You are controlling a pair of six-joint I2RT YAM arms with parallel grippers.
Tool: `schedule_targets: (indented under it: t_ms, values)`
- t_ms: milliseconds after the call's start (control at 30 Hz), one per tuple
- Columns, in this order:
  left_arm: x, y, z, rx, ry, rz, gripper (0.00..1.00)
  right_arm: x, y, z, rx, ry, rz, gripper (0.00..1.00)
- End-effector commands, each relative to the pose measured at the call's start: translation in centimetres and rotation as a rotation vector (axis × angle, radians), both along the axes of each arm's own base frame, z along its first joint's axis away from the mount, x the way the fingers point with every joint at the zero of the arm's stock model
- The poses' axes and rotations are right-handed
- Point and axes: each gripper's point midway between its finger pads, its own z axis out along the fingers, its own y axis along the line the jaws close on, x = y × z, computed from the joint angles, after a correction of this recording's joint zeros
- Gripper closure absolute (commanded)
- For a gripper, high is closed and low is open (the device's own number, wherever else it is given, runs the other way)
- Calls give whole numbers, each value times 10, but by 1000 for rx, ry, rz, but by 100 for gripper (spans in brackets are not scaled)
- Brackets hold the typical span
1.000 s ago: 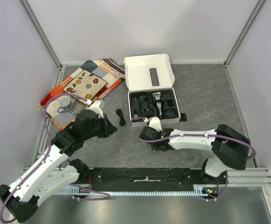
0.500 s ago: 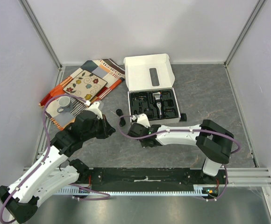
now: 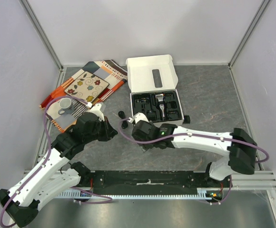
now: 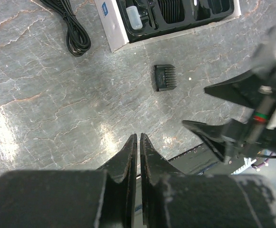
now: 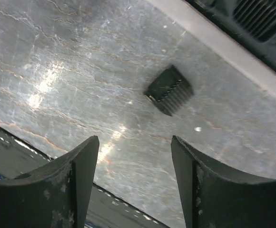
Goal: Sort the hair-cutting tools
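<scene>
A small black comb attachment (image 5: 169, 90) lies flat on the grey table just in front of the white box (image 5: 233, 52), also in the left wrist view as the comb attachment (image 4: 165, 77). My right gripper (image 5: 134, 138) hovers open over the table short of it, with nothing between its fingers; in the top view the right gripper (image 3: 142, 130) is at the box's front left corner. The clipper (image 3: 160, 102) rests in the box's black tray. A coiled cord (image 3: 123, 118) lies left of the box. My left gripper (image 4: 138, 136) is shut and empty, left of the right one.
The box's lid (image 3: 152, 73) stands open at the back. Another black piece (image 3: 186, 119) lies by the box's right front corner. A white cup (image 3: 64, 104) sits on a patterned cloth (image 3: 88, 85) at the far left. Grey walls enclose the table.
My right arm has swung left along the front of the box and its jaws have gone from shut to open. The left arm has stayed put.
</scene>
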Motion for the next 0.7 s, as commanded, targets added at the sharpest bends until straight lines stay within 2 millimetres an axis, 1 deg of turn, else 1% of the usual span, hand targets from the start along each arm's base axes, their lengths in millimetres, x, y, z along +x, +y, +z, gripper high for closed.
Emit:
schedule_targets:
  t_ms: [0,33,100,133,167,200,233,267,300,333,367,400,433,500,567,600,667]
  values:
    - [2,-3,18,-34,-35,-1,89,10,-27,33,-88,-95,99,25]
    - [2,-2,18,-33,-34,-1,89,14,-34,35,-101,-110,98,24]
    - [2,-2,18,-32,-34,-2,89,17,-36,36,-110,-138,154,18]
    - [2,-2,17,-30,-32,-2,90,18,-41,32,-123,-142,181,18]
    - [2,-3,16,-30,-30,-3,89,25,-39,34,-134,-192,237,18]
    - [2,-4,17,-32,-28,-5,89,27,-39,34,-133,-213,249,18]
    - [2,-3,16,-30,-26,-5,89,31,-42,33,-132,-215,256,17]
    - [2,-4,16,-31,-25,-6,89,36,-41,34,-127,-218,288,18]
    - [2,-4,15,-29,-21,-7,89,33,-36,31,-93,-180,336,17]
    - [2,-4,16,-32,-23,-6,89,42,-42,28,-93,-169,326,18]
    - [2,-5,17,-34,-23,-9,89,47,-43,27,-86,-169,334,18]
    - [2,-5,18,-38,-28,-9,89,47,-41,25,-79,-154,393,18]
    - [2,-5,18,-40,-26,-11,90,53,-43,21,-63,-125,401,18]
    - [2,-5,17,-38,-26,-14,90,53,-40,15,-50,-87,455,18]
    - [2,-6,17,-37,-27,-17,89,49,-32,4,-42,-38,551,19]
    - [1,-6,18,-39,-27,-19,90,42,-25,-1,-26,-11,627,19]
    - [1,-6,18,-39,-29,-23,89,39,-24,-7,-28,7,683,18]
